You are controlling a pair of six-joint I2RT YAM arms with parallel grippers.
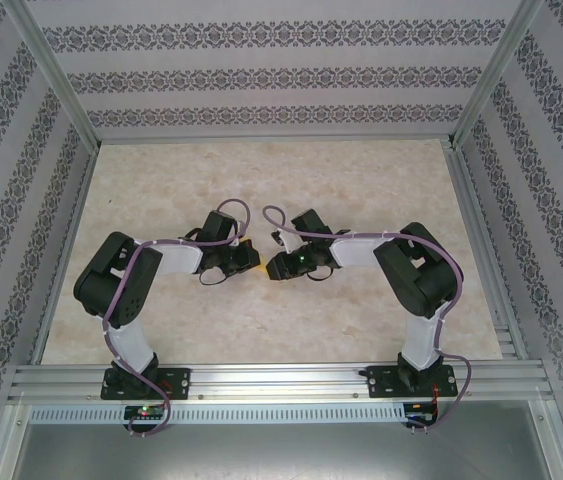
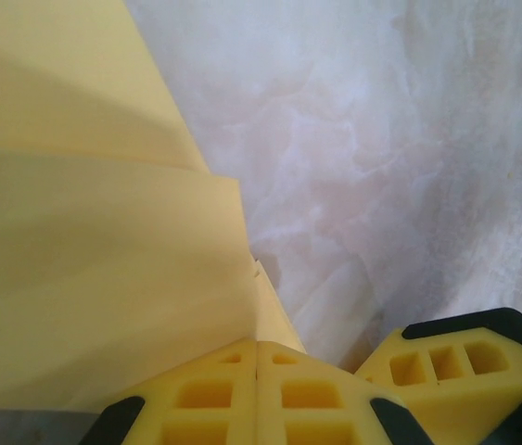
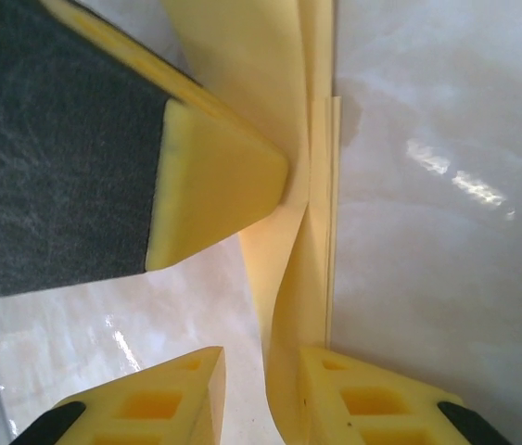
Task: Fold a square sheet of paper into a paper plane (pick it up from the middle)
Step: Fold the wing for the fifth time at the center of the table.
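Two arms: elbows out, wrists turned inward, tips meeting.
Left pincer: clenched on folded paper.
Right pincer: released, paper between its fingers.

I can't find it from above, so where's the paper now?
The paper is mid-table, pinched in the shut left gripper; in the right wrist view it runs through the open right gripper's gap.
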